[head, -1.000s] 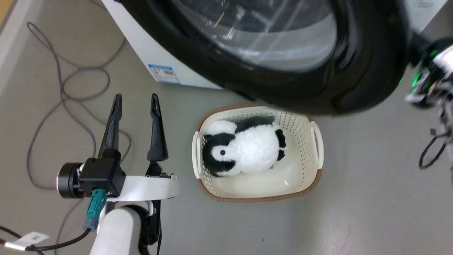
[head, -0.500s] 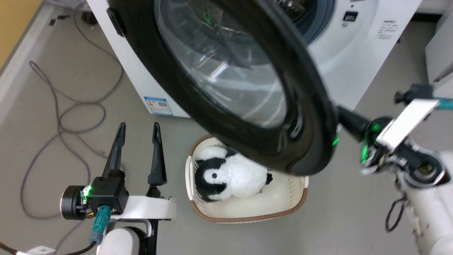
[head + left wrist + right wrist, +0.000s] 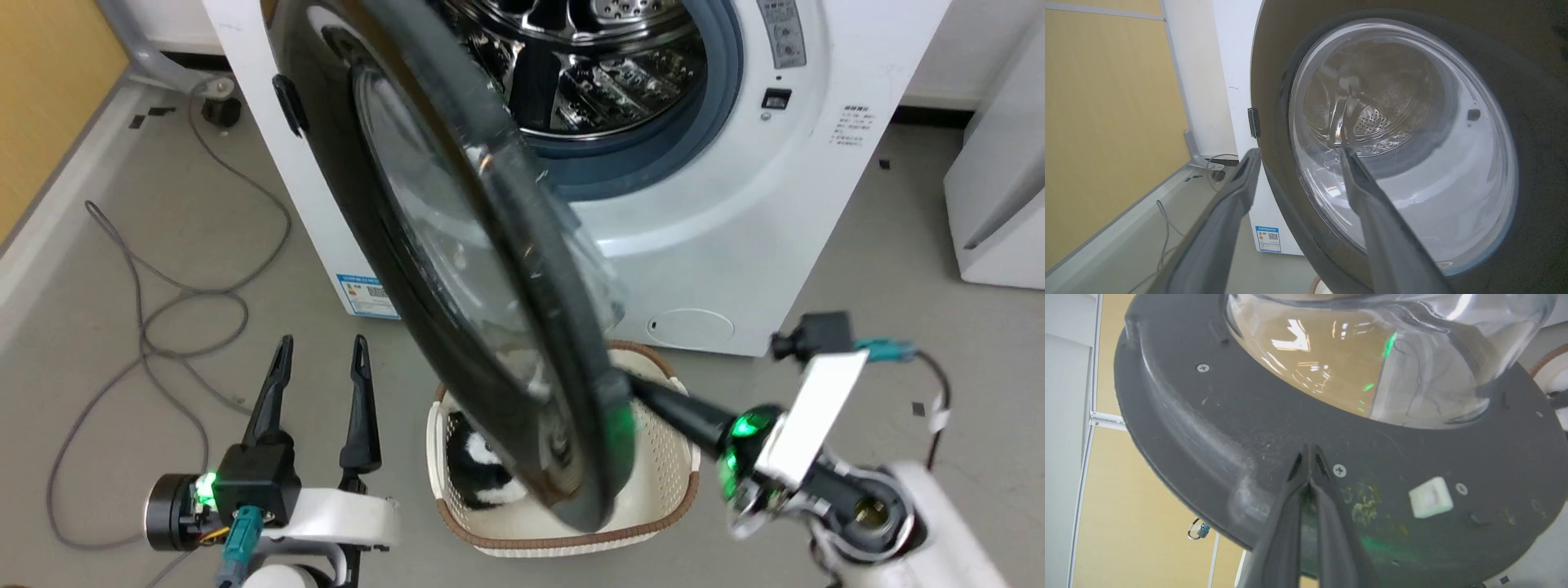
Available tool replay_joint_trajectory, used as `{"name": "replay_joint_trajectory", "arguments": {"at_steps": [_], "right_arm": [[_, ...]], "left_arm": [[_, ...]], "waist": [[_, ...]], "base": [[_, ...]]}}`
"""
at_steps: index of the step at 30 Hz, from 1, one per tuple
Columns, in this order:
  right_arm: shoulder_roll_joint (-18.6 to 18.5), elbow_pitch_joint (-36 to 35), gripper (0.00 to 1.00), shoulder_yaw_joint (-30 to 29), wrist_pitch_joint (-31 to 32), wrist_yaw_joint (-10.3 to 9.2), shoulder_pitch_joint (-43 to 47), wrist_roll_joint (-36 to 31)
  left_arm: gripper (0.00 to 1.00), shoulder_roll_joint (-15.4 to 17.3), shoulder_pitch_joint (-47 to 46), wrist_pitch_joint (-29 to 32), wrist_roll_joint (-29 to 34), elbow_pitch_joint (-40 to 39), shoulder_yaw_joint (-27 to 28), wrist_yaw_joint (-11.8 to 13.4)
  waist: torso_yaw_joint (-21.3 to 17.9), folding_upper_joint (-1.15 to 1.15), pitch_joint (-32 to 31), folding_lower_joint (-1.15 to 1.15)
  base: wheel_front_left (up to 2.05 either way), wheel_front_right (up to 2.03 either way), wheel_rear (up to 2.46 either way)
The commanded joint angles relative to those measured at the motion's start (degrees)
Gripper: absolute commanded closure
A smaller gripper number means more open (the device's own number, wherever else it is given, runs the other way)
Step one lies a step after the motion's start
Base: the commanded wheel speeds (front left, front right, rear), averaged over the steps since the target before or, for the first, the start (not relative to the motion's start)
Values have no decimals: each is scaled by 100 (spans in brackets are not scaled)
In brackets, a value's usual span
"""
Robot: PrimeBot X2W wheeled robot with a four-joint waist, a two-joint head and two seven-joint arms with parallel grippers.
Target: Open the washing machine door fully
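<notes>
The large round glossy black washing machine door (image 3: 424,269), with its bulging clear glass window, stands swung out from the white boxy front-loading washing machine (image 3: 735,220). It is hinged on the left side, and its free edge is above a cream perforated plastic basket (image 3: 682,482). The right gripper (image 3: 1309,451) has its two long dark fingers closed together on nothing, with the tips touching the grey inner face of the door near its rim. The left gripper (image 3: 321,343) is before the door's outer side, fingers apart, not touching it. A black and white plush penguin (image 3: 482,482) lies in the basket.
</notes>
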Motion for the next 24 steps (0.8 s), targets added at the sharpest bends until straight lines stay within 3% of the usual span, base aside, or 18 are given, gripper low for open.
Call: {"name": "replay_joint_trajectory", "arguments": {"at_steps": [1, 15, 21, 24], "right_arm": [[95, -173, 100, 121, 23, 7, 213, -71], [362, -866, 100, 722, -100, 7, 974, -292], [319, -1109, 100, 314, -1036, 7, 1122, -636], [224, -1189, 100, 12, -1956, 7, 1108, -1164]], "left_arm": [[0, 5, 87, -30, 53, 29, 19, 7], [0, 5, 242, -30, 62, 156, 65, -21], [0, 5, 359, -30, 73, 200, 99, -46], [0, 5, 391, -30, 76, 227, 132, -68]], "waist": [[21, 0, -55, 1], [43, 0, -321, 1], [15, 0, -446, 1], [-12, 0, -505, 1]], "base": [[0, 0, 0], [0, 0, 0], [0, 0, 0], [0, 0, 0]]}}
